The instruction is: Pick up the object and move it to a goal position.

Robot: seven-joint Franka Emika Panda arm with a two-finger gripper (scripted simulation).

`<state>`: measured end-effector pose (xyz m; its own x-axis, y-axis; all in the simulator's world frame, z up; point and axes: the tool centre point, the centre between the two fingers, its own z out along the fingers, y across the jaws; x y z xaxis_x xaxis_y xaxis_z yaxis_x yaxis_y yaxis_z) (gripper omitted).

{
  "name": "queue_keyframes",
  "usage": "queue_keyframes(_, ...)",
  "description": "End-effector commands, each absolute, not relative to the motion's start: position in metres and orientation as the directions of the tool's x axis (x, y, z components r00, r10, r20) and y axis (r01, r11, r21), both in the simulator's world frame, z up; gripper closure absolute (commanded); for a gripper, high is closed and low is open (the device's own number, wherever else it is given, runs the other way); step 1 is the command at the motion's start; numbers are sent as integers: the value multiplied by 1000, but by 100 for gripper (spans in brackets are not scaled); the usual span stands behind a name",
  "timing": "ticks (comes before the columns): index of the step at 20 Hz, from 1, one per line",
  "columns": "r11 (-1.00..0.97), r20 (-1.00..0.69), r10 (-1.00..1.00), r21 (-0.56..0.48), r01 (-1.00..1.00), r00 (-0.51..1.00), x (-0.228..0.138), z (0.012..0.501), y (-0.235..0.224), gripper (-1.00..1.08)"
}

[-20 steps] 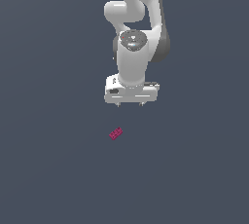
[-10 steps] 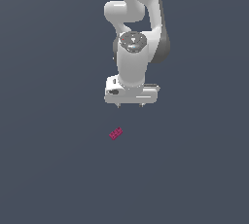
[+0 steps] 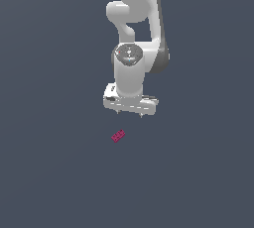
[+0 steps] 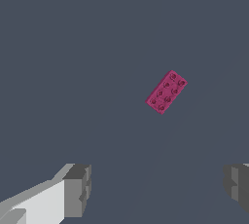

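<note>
Clear change over the last second: arm has moved down and toward the brick, hand has begun to turn, brick hasn't moved.

Arm [image 3: 134,33] hangs vertical over the plain dark floor [image 3: 49,172], wrist pointing down. Gripper [image 3: 130,112] is above the floor and holds nothing. Wrist view shows the two fingers [image 4: 78,189] spread wide, nothing between them.

Object [image 3: 118,136] lies flat on the floor, studs up, just below the gripper in the exterior view and offset toward that view's left. Well apart from the fingers, no contact. In the wrist view the object [image 4: 166,92] sits ahead of the finger gap, not inside it, long axis skewed to the line between the pads.

My read: approach phase, nothing grasped. No goal marker visible in either view.

Risks:
- Straight descent from here would likely miss, or a fingertip lands on the brick and kicks it away. Cause: lateral offset.
- Closing without a yaw fix could pinch corners, so the brick twists or pops out. Cause: skew, tiny part.
- Descending too far jams the tips into the floor; too shallow and the pads close above such a low part.
</note>
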<state>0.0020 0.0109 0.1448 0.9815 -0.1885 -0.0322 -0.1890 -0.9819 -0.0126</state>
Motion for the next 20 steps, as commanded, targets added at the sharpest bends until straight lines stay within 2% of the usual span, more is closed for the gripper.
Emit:
queue_keyframes(1,-965,-31,-261,-12,-261,965,8,136,5,-92)
queue_keyframes(11,-829,-19,-558,-6,-559,829,30,94,-22,-92)
queue_keyframes(20,-709,-5,-706,-1,-706,709,42,69,-39,-92)
